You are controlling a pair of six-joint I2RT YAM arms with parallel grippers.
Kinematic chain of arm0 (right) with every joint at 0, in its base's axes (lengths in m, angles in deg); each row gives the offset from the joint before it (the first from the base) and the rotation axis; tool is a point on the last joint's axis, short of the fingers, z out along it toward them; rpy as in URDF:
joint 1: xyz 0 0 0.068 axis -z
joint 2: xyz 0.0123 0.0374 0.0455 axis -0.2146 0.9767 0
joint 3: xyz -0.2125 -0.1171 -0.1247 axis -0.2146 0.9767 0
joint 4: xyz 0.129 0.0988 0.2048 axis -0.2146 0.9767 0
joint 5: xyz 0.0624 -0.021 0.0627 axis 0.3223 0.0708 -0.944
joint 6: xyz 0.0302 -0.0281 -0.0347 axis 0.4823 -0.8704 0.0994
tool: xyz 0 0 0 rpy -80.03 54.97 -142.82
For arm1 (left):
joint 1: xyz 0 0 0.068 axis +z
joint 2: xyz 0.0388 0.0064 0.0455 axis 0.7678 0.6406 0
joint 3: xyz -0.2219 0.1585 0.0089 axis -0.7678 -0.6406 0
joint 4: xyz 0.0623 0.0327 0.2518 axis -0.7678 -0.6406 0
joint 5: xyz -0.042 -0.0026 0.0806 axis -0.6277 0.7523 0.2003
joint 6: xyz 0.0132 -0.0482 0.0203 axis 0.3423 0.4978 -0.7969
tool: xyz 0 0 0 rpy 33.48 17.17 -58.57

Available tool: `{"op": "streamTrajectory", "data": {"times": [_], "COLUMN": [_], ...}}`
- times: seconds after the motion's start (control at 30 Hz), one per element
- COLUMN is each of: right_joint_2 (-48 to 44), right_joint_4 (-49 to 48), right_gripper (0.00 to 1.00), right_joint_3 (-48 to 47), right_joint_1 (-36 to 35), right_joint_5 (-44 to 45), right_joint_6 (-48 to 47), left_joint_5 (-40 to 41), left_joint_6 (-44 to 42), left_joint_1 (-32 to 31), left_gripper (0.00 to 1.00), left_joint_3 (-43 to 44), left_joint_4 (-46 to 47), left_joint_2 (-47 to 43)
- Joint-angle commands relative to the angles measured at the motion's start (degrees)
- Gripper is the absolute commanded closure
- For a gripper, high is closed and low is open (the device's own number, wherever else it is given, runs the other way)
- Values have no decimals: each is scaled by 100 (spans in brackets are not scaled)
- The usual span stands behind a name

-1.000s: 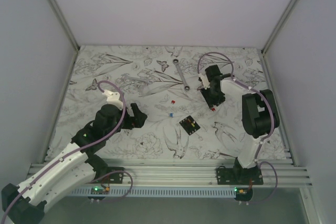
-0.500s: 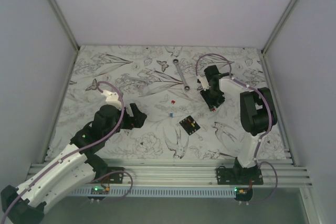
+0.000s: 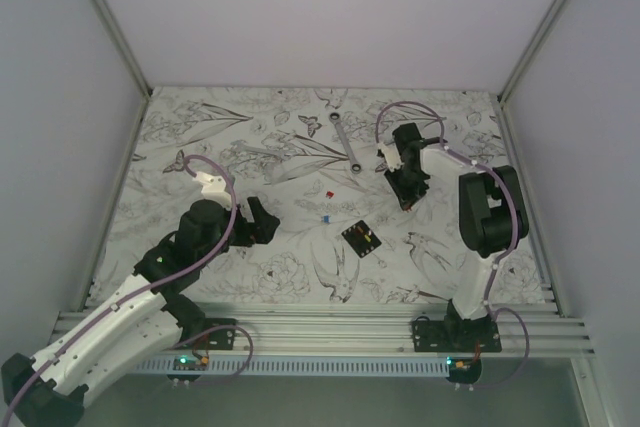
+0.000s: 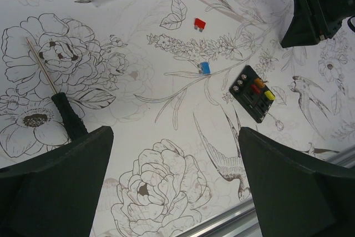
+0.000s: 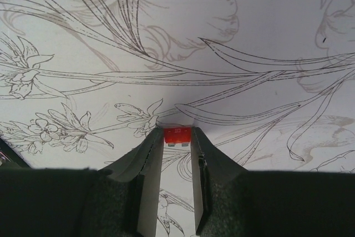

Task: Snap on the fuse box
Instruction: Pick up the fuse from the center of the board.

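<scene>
Pinching a red fuse (image 5: 177, 134), hard to spot from overhead, the right gripper (image 5: 177, 144) tilts down beyond the fuse box (image 3: 362, 238). Left gripper (image 4: 175, 137) gapes wide.

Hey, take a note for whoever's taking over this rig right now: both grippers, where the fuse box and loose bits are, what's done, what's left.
Left gripper: open, empty, above the mat.
Right gripper: shut on a red fuse at its fingertips, beyond and right of the box.
Fuse box: flat on the mat between the arms, face up, orange and yellow fuses seated; nothing touches it.
Loose nearby: second red fuse, blue fuse.
Done: one fuse gripped.
Left: bring it to the box; snap-on not done.
</scene>
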Motion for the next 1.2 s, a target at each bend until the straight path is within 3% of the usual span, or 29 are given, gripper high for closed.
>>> {"op": "streamTrajectory", "data": {"times": [0.0, 0.43, 0.77, 0.97, 1.17], "right_joint_2": [255, -1269, -2980, -3894, -4563], "right_joint_4": [-315, -860, -2395, -3270, -3813], "right_gripper": [73, 79, 79, 78, 78], "right_joint_3": [143, 611, 1734, 2441, 2754], "right_joint_1": [113, 113, -47, -339, -678], "right_joint_5": [-82, -909, -1805, -1826, -1714], "right_joint_6": [-59, 1309, 3214, 4499, 5242], "left_joint_5": [-36, -718, -523, 197, 152], "left_joint_6": [-15, 274, 210, 54, -318], "left_joint_1": [20, -54, -731, -1323, -1586], "left_gripper": [0, 0, 3, 10, 21], "left_joint_3": [-93, 49, 385, 626, 1009], "left_joint_4": [-69, 591, 1806, 2668, 3323], "left_joint_2": [-74, 506, 1588, 2272, 2898]}}
